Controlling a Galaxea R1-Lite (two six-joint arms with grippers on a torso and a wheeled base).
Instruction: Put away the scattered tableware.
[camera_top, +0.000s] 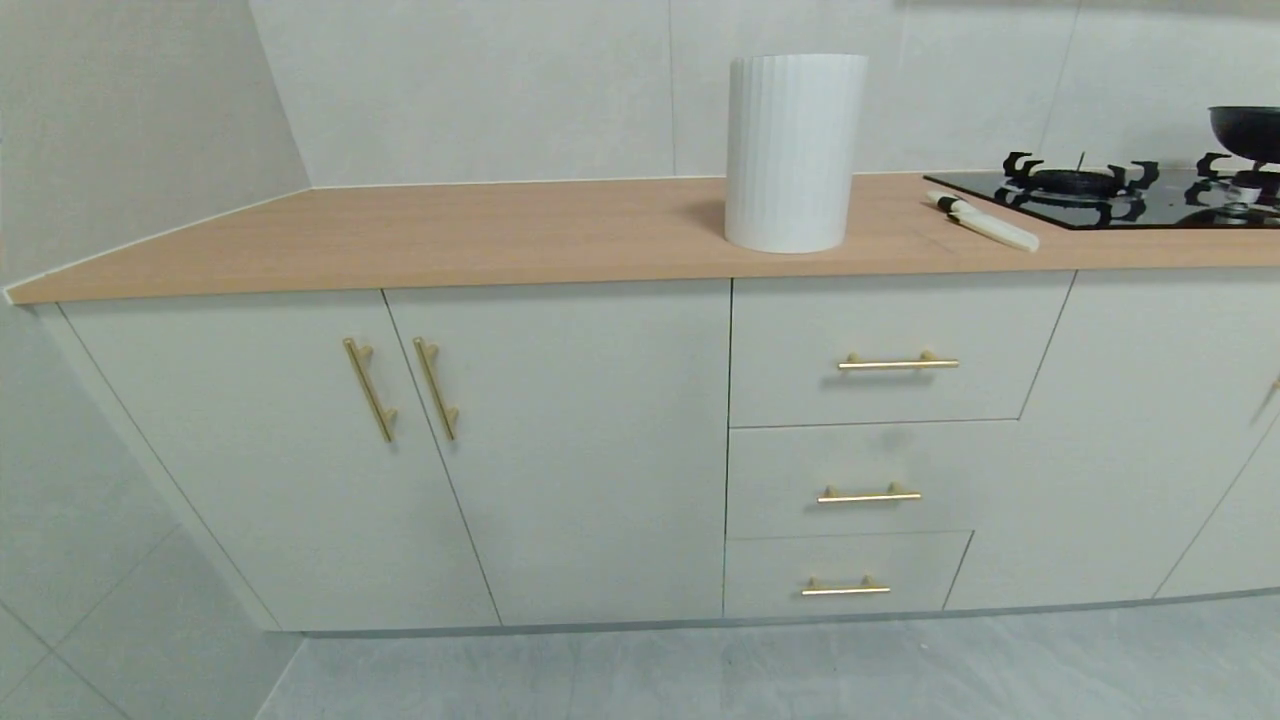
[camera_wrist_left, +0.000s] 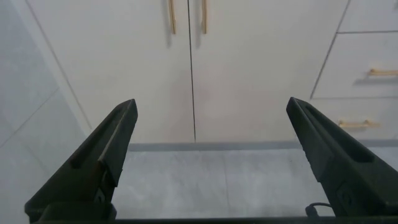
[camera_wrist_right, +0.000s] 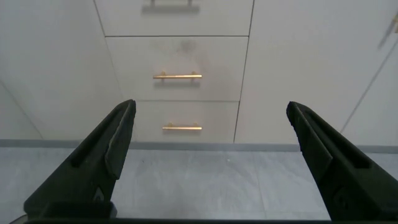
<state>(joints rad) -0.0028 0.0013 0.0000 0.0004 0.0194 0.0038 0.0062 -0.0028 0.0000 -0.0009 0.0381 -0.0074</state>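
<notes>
Knife (camera_top: 985, 222) lies flat on the counter (camera_top: 450, 230), between the ribbed white holder (camera_top: 795, 150) and the hob (camera_top: 1100, 190) — judged light, rigid and slick, so I would grip across its narrow middle. My left gripper (camera_wrist_left: 210, 109) and right gripper (camera_wrist_right: 210, 107) are low before the cabinets (camera_top: 560, 450) — jaws wide, empty.

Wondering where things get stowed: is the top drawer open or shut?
Shut. The top drawer lies flush with the drawer below, no gap showing.

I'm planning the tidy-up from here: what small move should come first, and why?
Probably raise the right tool toward the knife. It lies loose on the counter between the white ribbed container and the stove; that tool and the left tool hang open and empty, low before the cabinet fronts.
</notes>
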